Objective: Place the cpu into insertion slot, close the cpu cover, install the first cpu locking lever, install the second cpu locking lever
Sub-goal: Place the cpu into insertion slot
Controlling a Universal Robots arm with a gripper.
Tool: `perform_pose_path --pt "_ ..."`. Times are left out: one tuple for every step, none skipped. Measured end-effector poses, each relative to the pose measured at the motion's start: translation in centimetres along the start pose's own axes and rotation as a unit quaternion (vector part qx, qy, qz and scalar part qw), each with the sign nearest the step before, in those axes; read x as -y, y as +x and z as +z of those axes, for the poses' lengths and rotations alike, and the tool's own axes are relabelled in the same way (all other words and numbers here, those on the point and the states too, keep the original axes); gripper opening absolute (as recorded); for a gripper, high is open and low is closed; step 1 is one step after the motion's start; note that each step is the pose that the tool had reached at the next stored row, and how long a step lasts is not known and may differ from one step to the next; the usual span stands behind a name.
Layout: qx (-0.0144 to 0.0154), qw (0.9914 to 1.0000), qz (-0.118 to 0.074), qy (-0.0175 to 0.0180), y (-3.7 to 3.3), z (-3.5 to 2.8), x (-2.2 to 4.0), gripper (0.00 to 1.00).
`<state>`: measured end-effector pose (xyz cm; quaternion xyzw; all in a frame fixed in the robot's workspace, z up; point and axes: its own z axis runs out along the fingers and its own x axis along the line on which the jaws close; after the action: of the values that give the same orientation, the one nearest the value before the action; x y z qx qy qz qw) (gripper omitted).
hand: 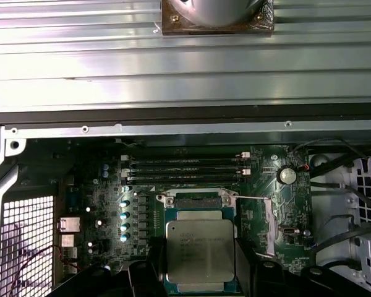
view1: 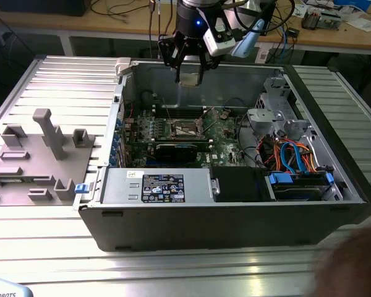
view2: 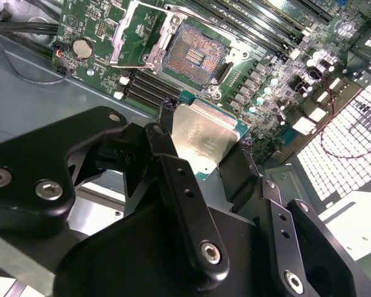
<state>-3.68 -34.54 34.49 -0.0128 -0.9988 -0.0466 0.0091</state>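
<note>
The gripper [view1: 188,74] hangs over the open computer case [view1: 204,219], at twelve o'clock from the bare insertion slot [view1: 187,129] in the exterior view, its jaws clamped on opposite edges of the cpu [view2: 204,141], with the cpu cover [view2: 133,37] swung open.

Premises: a robotics laboratory or test workshop. Evidence in the exterior view: a ribbed aluminium desk [view1: 49,247] carrying an opened computer case [view1: 222,223] with its green circuit board [view1: 226,133] exposed; a grey fixture block [view1: 25,179] with pegs and recesses beside the case; a robot arm [view1: 195,15] with its tool [view1: 190,77] hanging above the case; behind, a wooden desk [view1: 334,38] strewn with cables [view1: 123,9] and electronic parts.
</note>
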Motion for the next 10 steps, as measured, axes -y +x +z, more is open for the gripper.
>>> perform_pose_path --pt "0.0000 1.00000 0.000 0.0000 0.00 0.02 0.00 0.54" --pt "0.0000 1.00000 0.000 0.0000 0.00 0.04 0.00 0.54" --pt "0.0000 1.00000 0.000 0.0000 0.00 0.07 0.01 0.54" --pt "0.0000 1.00000 0.000 0.0000 0.00 0.10 0.01 0.54" --pt "0.0000 1.00000 0.000 -0.0001 0.00 0.13 0.01 0.54" --pt "0.0000 1.00000 0.000 0.0000 0.00 0.21 0.02 0.54" --pt "0.0000 1.00000 0.000 -0.0001 -0.01 0.31 0.03 0.54" --pt "0.0000 1.00000 0.000 0.0000 -0.01 0.39 0.04 0.54" --pt "0.0000 1.00000 -0.001 0.0001 -0.01 0.50 0.05 0.54" --pt "-0.0003 1.00000 -0.003 0.0002 -0.01 0.55 0.05 0.54"
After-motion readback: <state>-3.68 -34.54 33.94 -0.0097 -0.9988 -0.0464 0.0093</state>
